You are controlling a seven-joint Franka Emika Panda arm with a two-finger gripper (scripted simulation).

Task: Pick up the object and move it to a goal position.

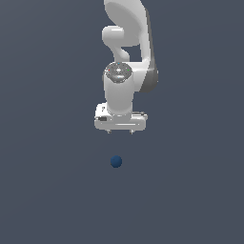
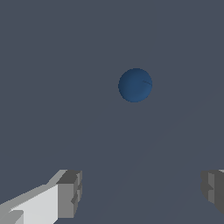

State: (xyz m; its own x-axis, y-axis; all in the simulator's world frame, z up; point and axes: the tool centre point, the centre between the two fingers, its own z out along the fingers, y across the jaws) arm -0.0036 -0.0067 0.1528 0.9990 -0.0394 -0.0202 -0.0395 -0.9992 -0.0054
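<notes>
The object, a small dark blue ball [image 1: 116,161], lies on the flat grey surface, below the arm in the exterior view. It also shows in the wrist view [image 2: 135,85], apart from both fingers. My white gripper [image 1: 120,131] hangs above the surface, some way from the ball and not touching it. It is open and empty: in the wrist view the gripper [image 2: 142,192] shows its two grey fingertips [image 2: 70,192] far apart with bare surface between them.
The white arm [image 1: 126,62] rises toward the top of the exterior view. The plain grey surface [image 1: 47,190] fills the view, with no other objects, edges or goal marker showing.
</notes>
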